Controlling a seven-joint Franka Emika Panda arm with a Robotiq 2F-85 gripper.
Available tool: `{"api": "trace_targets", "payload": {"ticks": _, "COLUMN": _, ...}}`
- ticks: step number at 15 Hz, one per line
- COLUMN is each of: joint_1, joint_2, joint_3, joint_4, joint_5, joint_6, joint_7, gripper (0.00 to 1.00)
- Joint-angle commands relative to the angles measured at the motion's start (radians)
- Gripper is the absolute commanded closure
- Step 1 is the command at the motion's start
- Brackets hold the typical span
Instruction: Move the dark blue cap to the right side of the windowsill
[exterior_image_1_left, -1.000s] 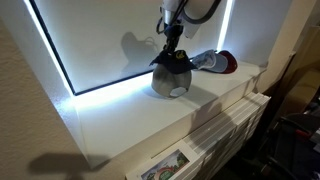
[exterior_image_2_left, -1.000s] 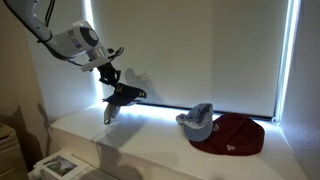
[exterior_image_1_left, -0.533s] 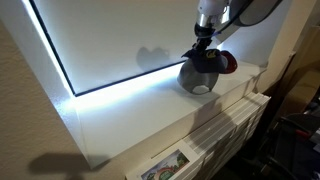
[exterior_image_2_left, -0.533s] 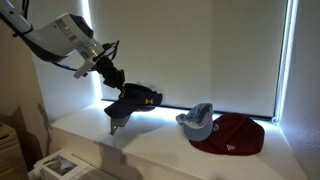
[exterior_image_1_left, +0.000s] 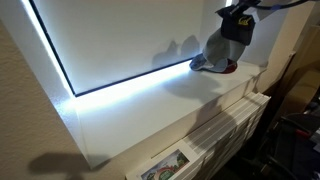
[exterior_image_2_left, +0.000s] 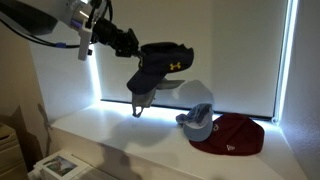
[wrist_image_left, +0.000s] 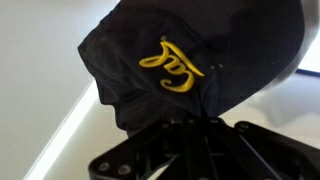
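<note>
The long white worktop (exterior_image_2_left: 120, 140) runs under a wide window covered by a pale roller blind (exterior_image_2_left: 230, 50). Daylight leaks in bright strips along the blind's bottom and side edges, and the room around it is dim.

The black robot gripper (exterior_image_2_left: 133, 46) holds the dark blue fabric cap (exterior_image_2_left: 160, 68) in the air, well above the worktop and touching nothing on it. The jaws are clamped on the cap's fabric. In the wrist view the cap's crown fills most of the picture, with a yellow embroidered logo (wrist_image_left: 172, 66) stitched on it. The cap throws a soft shadow on the blind behind it.

Two more caps lie on the worktop, touching each other: a grey-blue peaked cap (exterior_image_2_left: 197, 120) and, just beside it toward the end of the sill, a dark red fabric cap (exterior_image_2_left: 235, 135). In an exterior view the held cap (exterior_image_1_left: 228, 45) hangs to the left of the dark red one (exterior_image_1_left: 222, 68).

White slatted panels (exterior_image_1_left: 235, 118) sit below the worktop's front edge, and a printed sheet (exterior_image_1_left: 165, 166) lies lower down.
</note>
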Motion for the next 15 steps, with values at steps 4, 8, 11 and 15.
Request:
{"api": "trace_targets", "payload": {"ticks": 4, "joint_1": -0.076, "joint_2": -0.143, "joint_3": -0.168, "joint_4": 0.006, "joint_5": -0.297, "joint_6": 0.284, "joint_7": -0.011, "gripper": 0.99}}
{"api": "trace_targets", "payload": {"ticks": 8, "joint_1": -0.064, "joint_2": -0.151, "joint_3": -0.155, "joint_4": 0.037, "joint_5": -0.263, "joint_6": 0.211, "joint_7": -0.041, "gripper": 0.99}}
{"api": "trace_targets", "payload": {"ticks": 11, "joint_1": -0.039, "joint_2": -0.146, "joint_3": -0.145, "joint_4": 0.017, "joint_5": -0.166, "joint_6": 0.281, "joint_7": -0.173, "gripper": 0.99}}
{"api": "trace_targets", "payload": {"ticks": 15, "joint_1": 0.089, "joint_2": -0.078, "joint_3": -0.036, "joint_4": -0.066, "joint_5": -0.023, "joint_6": 0.262, "joint_7": -0.207, "gripper": 0.99}}
